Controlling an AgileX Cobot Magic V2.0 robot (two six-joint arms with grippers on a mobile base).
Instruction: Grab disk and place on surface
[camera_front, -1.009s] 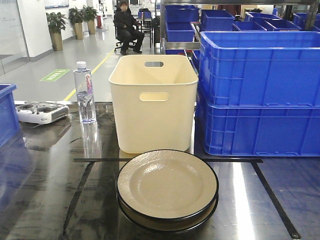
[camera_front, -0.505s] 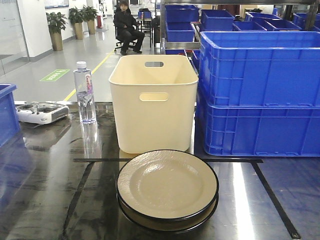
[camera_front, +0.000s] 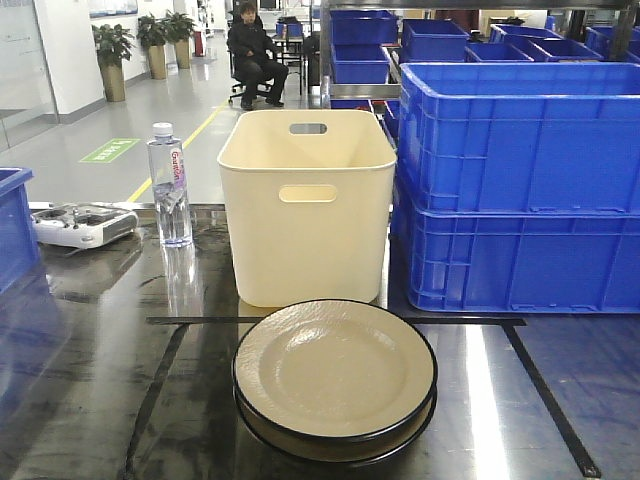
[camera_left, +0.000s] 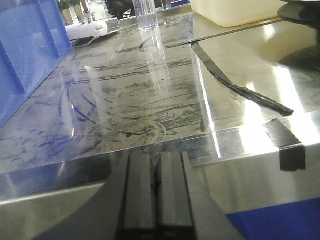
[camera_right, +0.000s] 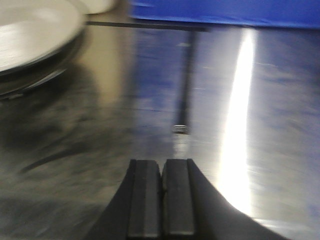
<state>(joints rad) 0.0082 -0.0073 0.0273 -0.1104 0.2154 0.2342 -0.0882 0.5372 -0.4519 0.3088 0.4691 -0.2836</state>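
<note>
A cream disk with a black rim (camera_front: 334, 372) lies on top of another such plate, near the front middle of the dark glossy surface (camera_front: 90, 390) marked with black tape lines. The right wrist view catches its edge (camera_right: 35, 30) at upper left, far ahead and left of my right gripper (camera_right: 162, 167), which is shut and empty over the tabletop (camera_right: 240, 130). My left gripper (camera_left: 157, 165) is also shut and empty, low at the table's near edge (camera_left: 240, 165). Neither gripper shows in the front view.
A cream plastic bin (camera_front: 308, 200) stands right behind the plates. Stacked blue crates (camera_front: 520, 190) fill the right side. A water bottle (camera_front: 170, 185) and a white controller (camera_front: 82, 224) sit back left, with a blue crate (camera_front: 14, 225) at the left edge. A loose tape strip (camera_left: 235, 87) lies on the table.
</note>
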